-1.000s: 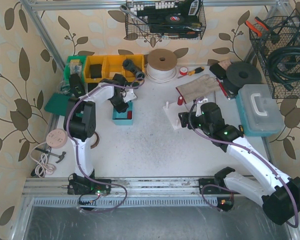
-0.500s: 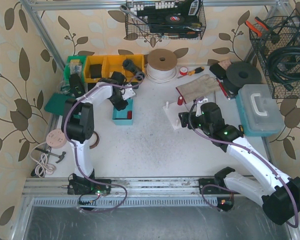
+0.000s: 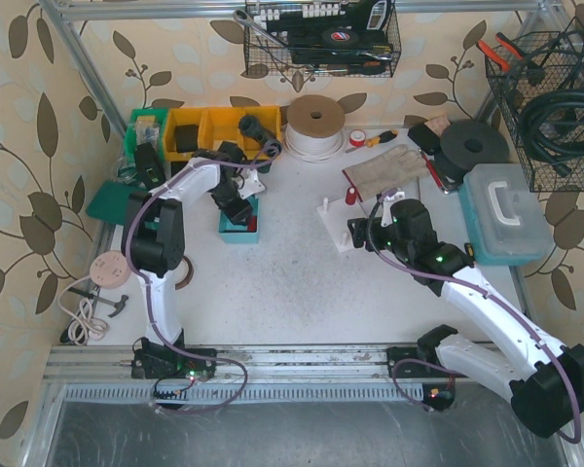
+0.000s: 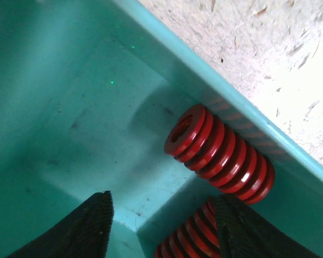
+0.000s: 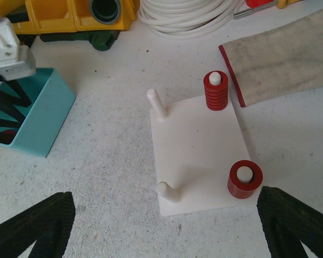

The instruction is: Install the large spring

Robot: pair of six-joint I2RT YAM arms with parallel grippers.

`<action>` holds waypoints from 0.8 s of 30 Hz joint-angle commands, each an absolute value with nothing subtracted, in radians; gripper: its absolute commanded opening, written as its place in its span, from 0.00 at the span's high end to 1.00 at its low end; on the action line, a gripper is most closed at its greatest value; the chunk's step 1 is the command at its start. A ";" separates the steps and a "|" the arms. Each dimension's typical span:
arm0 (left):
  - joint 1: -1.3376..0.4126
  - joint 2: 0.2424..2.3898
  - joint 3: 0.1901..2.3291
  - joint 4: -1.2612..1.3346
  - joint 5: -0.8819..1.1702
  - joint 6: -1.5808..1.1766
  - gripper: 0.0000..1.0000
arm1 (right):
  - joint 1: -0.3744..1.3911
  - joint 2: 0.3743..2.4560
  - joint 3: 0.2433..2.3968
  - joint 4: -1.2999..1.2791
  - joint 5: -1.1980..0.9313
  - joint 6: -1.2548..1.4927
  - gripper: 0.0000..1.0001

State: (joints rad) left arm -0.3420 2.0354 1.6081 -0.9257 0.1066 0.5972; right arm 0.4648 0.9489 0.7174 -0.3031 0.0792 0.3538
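I see a fat red spring (image 4: 220,156) lying sideways in the teal bin (image 4: 70,107); my left gripper (image 4: 164,203) and right gripper (image 5: 164,194) both gape wide.

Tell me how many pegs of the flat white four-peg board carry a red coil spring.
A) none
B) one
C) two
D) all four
C: in the right wrist view the flat white peg board has one red coil spring on its upper right peg and a second red spring on its lower right peg, while the two left pegs stand bare.
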 commanded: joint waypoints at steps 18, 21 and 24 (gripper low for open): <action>-0.373 2.073 1.589 -0.809 -0.034 0.629 0.45 | 0.471 0.929 0.726 -0.307 0.103 0.342 0.09; -0.373 2.041 1.589 -0.765 -0.117 0.644 0.42 | 0.470 0.932 0.726 -0.306 0.101 0.342 0.09; -0.371 2.023 1.598 -0.740 -0.158 0.658 0.39 | 0.470 0.933 0.727 -0.307 0.103 0.342 0.09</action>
State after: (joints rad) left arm -0.3618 2.0708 1.5913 -0.8047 -0.0536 0.6266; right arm 0.4648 0.9417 0.7174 -0.3031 0.0864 0.3508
